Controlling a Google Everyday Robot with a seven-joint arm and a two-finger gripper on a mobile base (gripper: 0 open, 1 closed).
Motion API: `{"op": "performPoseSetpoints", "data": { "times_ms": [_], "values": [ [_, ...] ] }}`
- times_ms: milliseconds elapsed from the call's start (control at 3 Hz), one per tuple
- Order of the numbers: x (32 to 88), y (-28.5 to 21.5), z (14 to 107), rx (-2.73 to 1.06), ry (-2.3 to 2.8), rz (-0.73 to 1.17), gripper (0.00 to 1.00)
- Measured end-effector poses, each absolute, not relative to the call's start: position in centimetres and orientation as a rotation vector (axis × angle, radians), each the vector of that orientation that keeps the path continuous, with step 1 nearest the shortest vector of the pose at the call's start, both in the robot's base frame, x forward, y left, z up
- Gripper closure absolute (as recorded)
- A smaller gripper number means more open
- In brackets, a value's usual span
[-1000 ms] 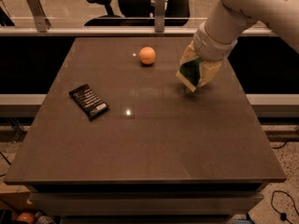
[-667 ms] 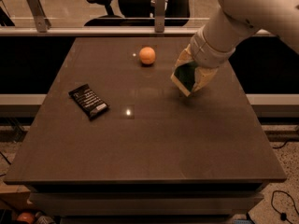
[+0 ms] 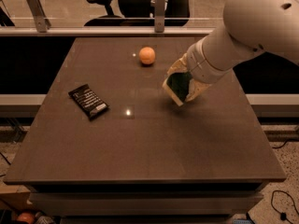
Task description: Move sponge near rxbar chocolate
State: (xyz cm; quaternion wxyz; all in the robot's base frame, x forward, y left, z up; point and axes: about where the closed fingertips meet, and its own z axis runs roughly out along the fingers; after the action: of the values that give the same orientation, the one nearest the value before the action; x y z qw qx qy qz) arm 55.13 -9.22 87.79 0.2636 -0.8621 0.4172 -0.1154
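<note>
The sponge (image 3: 177,87), dark green on top with a pale yellow base, is held tilted just above the table, right of centre. My gripper (image 3: 184,84) is shut on the sponge, reaching in from the upper right on a white arm. The rxbar chocolate (image 3: 88,101), a flat black bar with white lettering, lies on the table's left side, well to the left of the sponge.
A round orange fruit (image 3: 147,56) sits on the far middle of the dark brown table (image 3: 140,153). A railing with posts and office chairs stand behind the table. Cables lie on the floor at the lower right.
My gripper has carried the sponge leftward and slightly nearer, closer to the table's middle. The rxbar and the orange have not moved.
</note>
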Motion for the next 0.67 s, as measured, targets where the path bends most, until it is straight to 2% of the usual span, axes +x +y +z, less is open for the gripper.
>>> {"op": "performPoseSetpoints", "data": {
  "times_ms": [667],
  "values": [
    [53.1,-7.5,86.8,-2.24,0.897,-0.4,1.0]
  ]
}}
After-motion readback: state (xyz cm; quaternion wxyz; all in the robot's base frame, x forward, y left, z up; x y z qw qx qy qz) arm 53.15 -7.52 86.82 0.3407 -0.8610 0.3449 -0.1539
